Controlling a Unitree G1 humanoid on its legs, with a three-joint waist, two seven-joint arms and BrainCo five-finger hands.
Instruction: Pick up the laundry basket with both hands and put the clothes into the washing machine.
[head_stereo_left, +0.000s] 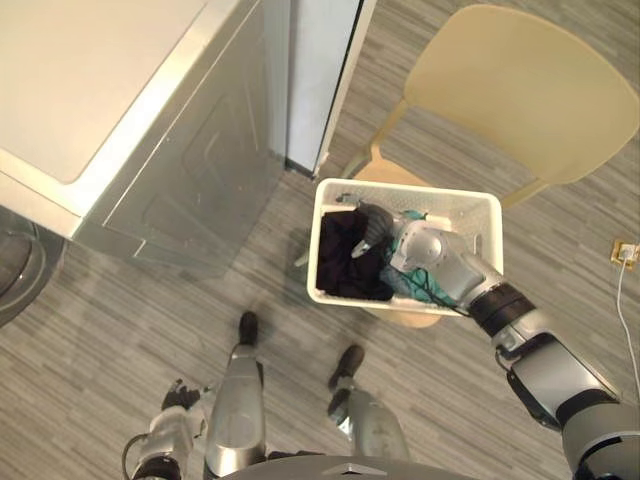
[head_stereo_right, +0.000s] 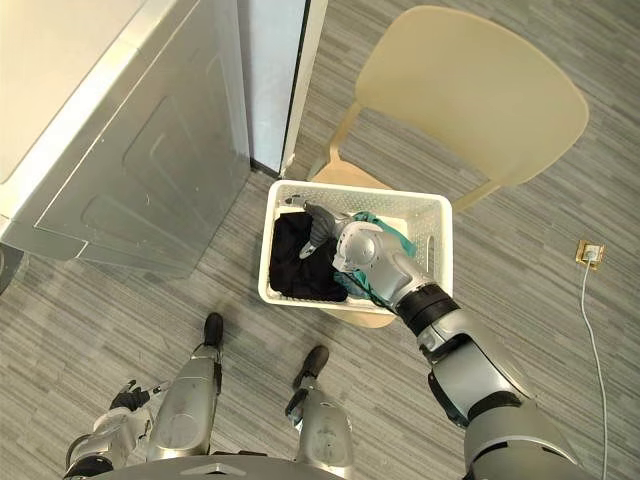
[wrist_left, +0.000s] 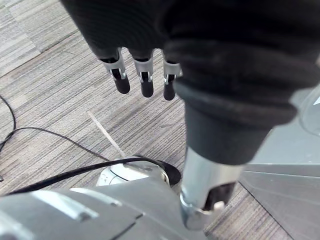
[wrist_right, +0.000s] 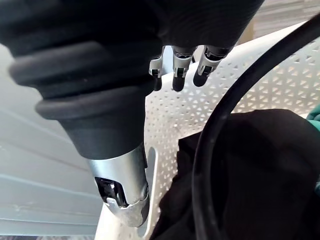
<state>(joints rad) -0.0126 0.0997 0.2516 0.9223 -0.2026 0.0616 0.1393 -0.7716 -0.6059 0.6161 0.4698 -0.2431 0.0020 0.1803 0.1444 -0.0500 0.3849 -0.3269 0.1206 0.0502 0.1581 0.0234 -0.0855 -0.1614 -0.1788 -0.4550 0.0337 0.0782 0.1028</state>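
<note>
A white perforated laundry basket (head_stereo_left: 478, 205) stands on the seat of a beige chair (head_stereo_left: 520, 90). Inside lie black clothes (head_stereo_left: 345, 255) and a teal cloth (head_stereo_right: 385, 232). My right hand (head_stereo_left: 372, 224) reaches into the basket over the black clothes, close to the far wall. In the right wrist view its fingers (wrist_right: 182, 70) are straight in front of the basket's wall (wrist_right: 260, 95), holding nothing. My left hand (head_stereo_left: 175, 400) hangs low at my left side, away from the basket, with its fingers (wrist_left: 145, 75) relaxed above the floor. The silver-grey washing machine (head_stereo_left: 150, 130) stands at the upper left.
A white upright panel (head_stereo_left: 320, 70) stands between the washing machine and the chair. A round dark-rimmed shape (head_stereo_left: 12, 270) shows at the left edge. A floor socket (head_stereo_left: 624, 252) with a white cable lies at the right on the striped grey floor.
</note>
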